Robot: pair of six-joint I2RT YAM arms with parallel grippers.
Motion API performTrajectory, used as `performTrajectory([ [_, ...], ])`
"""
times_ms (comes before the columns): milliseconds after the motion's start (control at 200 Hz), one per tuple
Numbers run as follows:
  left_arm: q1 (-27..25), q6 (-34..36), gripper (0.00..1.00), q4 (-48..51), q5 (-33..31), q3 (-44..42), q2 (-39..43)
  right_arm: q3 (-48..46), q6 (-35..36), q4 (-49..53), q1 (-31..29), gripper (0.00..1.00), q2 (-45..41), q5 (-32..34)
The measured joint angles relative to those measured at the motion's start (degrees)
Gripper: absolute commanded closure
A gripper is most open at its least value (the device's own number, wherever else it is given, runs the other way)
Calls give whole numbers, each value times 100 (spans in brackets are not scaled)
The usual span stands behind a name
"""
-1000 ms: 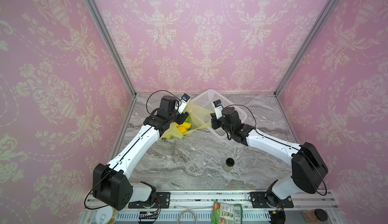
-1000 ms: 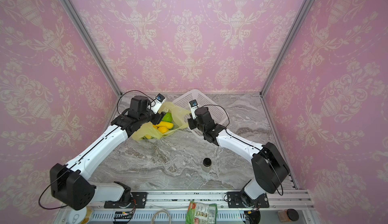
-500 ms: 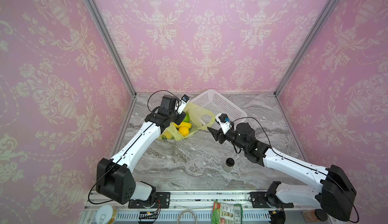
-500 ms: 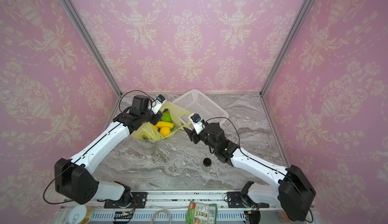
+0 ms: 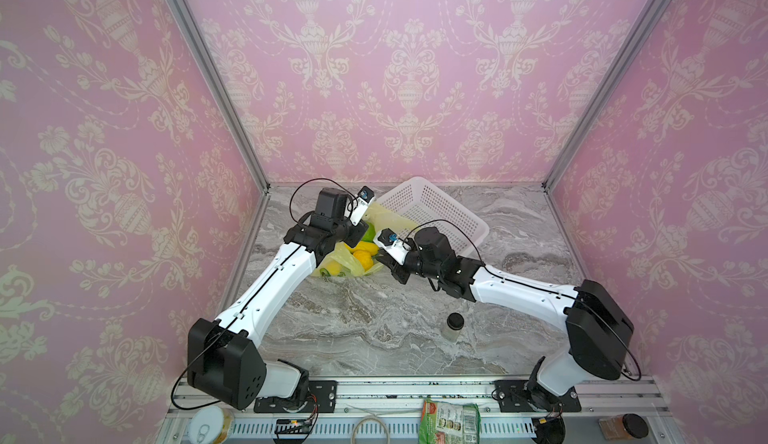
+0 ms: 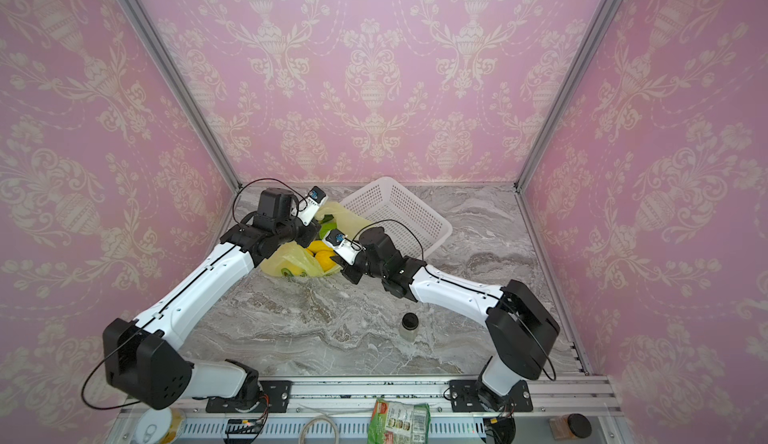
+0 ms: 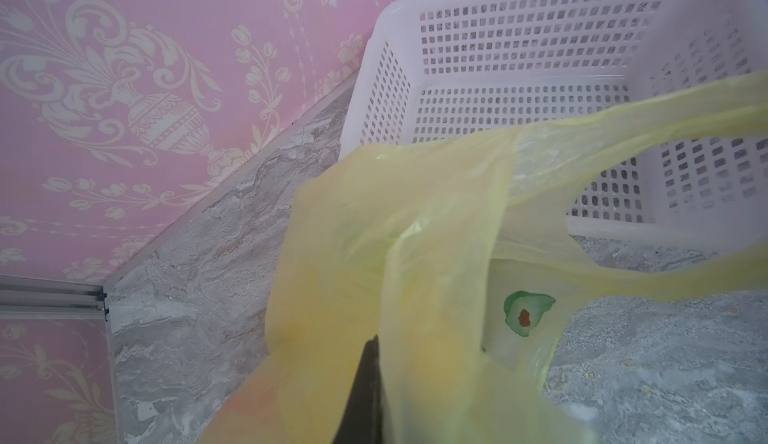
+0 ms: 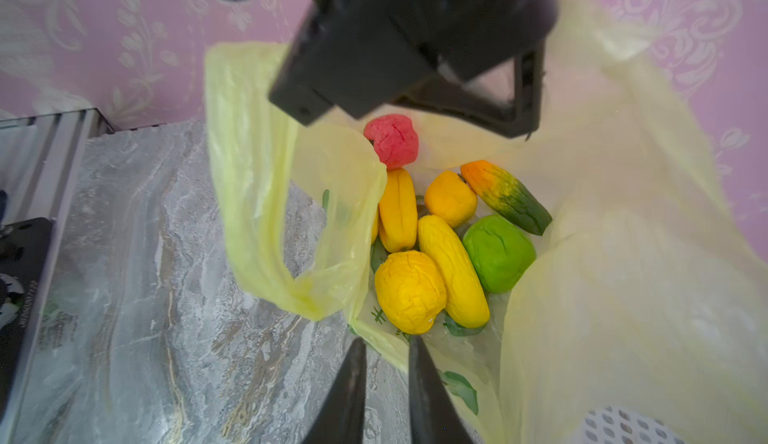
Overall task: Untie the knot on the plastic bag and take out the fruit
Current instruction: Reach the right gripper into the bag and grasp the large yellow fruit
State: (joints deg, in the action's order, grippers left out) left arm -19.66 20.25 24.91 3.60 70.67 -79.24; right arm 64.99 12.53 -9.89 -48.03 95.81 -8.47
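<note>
**Plastic bag** (image 8: 623,296): thin yellow-green film with its mouth standing open, at the back left of the table and just beside the basket. One handle loop (image 8: 266,213) hangs slack over the marble.

**Fruit** (image 8: 436,238): lies loose in the bag's bottom.
- pink round (image 8: 392,140)
- orange round (image 8: 451,198)
- green round (image 8: 498,252)
- bumpy yellow ball (image 8: 409,292)
- two elongated yellow pieces (image 8: 453,271)
- green-orange oblong (image 8: 505,196)

**Basket** (image 7: 374,101): white, perforated, behind the bag.

**Table** (image 5: 374,329): grey veined marble. A small black-lidded jar (image 5: 454,325) stands well apart from the bag.

**Walls** (image 5: 415,67): pink damask paper on three sides, with aluminium posts in the corners.

**Left gripper** (image 7: 372,344): jaws closed, pinching the bag's film and holding that side up.

**Right gripper** (image 8: 387,340): jaws narrowly apart at the bag's near rim, which crosses the gap between the tips.
</note>
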Motion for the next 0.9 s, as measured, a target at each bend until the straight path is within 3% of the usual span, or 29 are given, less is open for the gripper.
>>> performTrajectory([
  [135,0,0,100,2,35,0,44,590,136,437,0,84,796,258],
  [360,4,0,100,4,59,0,52,1141,289,785,0,79,1526,579],
  [555,4,2,100,4,61,0,70,1521,420,914,0,50,1965,640],
  [726,7,0,100,-2,66,0,133,1921,389,1058,0,17,2350,647],
  [901,7,0,100,0,74,0,149,2310,358,1246,0,0,2643,645],
])
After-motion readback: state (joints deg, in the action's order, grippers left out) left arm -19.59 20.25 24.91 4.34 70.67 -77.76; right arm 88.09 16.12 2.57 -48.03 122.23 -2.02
